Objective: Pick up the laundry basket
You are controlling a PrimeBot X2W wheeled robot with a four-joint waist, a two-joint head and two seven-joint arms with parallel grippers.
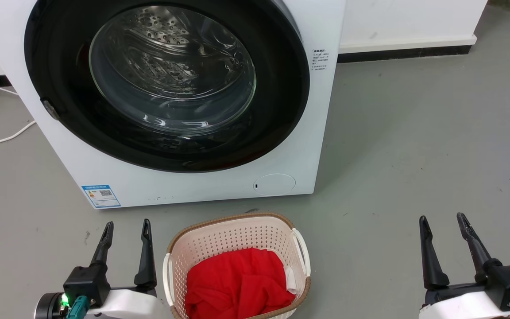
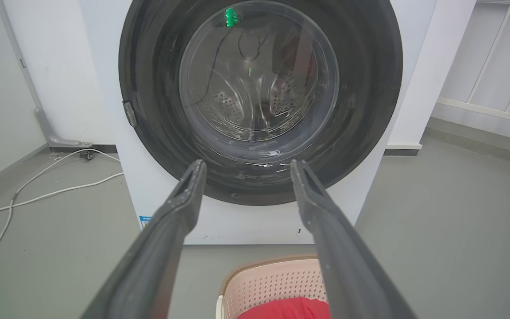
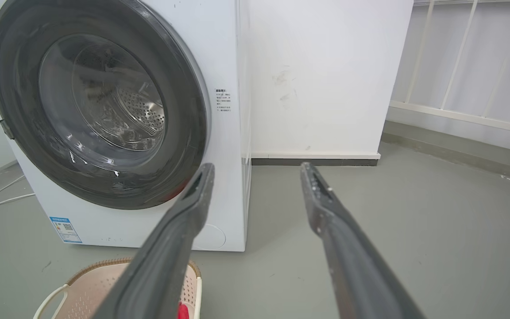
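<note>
One small laundry basket (image 1: 237, 237) is sitting on the smooth grey floor (image 1: 414, 155) at 6 o'clock in the head view, its near end running off the bottom edge. It is showing as cream plastic, rounded-rectangular, with walls punched in rows of little holes, a brown woven-look rim and white loop handles on its 9 and 3 o'clock sides. A rumpled red cloth (image 1: 239, 283) is lying inside, filling the bottom, with a scrap of white peeking out at its 3 o'clock side.

At the basket's 9 o'clock the left gripper (image 1: 127, 225) is hovering just beside the handle without touching it, its two long dark fingers spread apart and holding nothing. At 3 o'clock the right gripper (image 1: 442, 218) is hanging well apart from the basket, its fingers likewise parted and empty.

At 12 o'clock a white washing machine (image 1: 193, 186) is standing near the basket, a strip of bare floor lying between them; its round door (image 1: 173, 71) is showing a glossy dark ring around clear glass and a perforated steel drum. A white cable (image 1: 2, 139) is trailing across the floor at 10 o'clock. Open floor is stretching from 1 to 4 o'clock, up to a white wall (image 1: 405, 26).
</note>
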